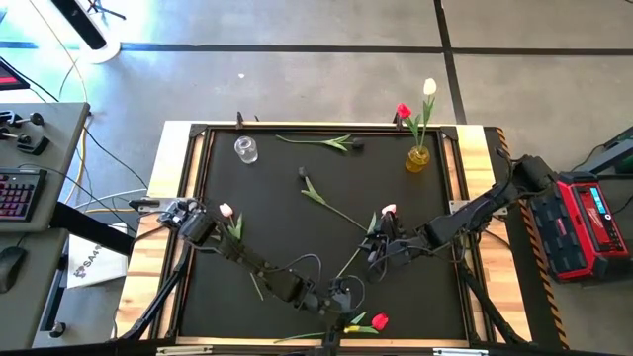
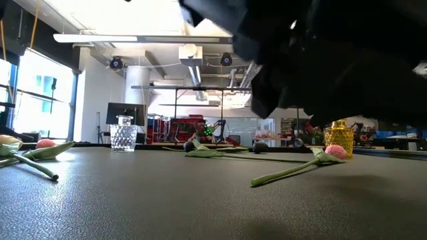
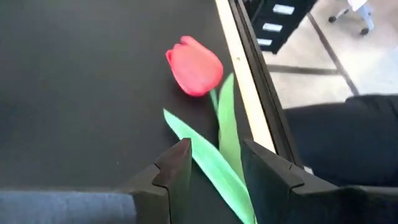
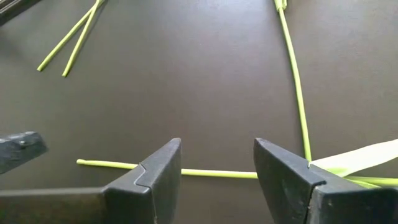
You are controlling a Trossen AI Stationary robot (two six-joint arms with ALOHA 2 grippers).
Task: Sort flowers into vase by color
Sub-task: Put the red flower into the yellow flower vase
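Step in hand: both arms poised for pick-ups, it appears; two tulips, a red and a white, already stand in the yellow vase [image 1: 418,158] by the far right corner of the tabletop [image 1: 267,188]
Left gripper [image 3: 214,171]: at the near edge, fingers spread and holding nothing, straddling the leaves of the red tulip [image 3: 194,66], which lies flat just inside that edge
Right gripper [image 4: 217,168]: released, low over a green stem [image 4: 205,172] right of centre, near the pink tulip [image 1: 388,211]
Other flowers: one pink and one whitish head [image 1: 226,211] towards the left edge; dark-headed stems at the middle and far edge
Clear glass vase [image 1: 245,149]: far left, empty
Next move: likely lower, close on the stem, lift; red to the yellow vase
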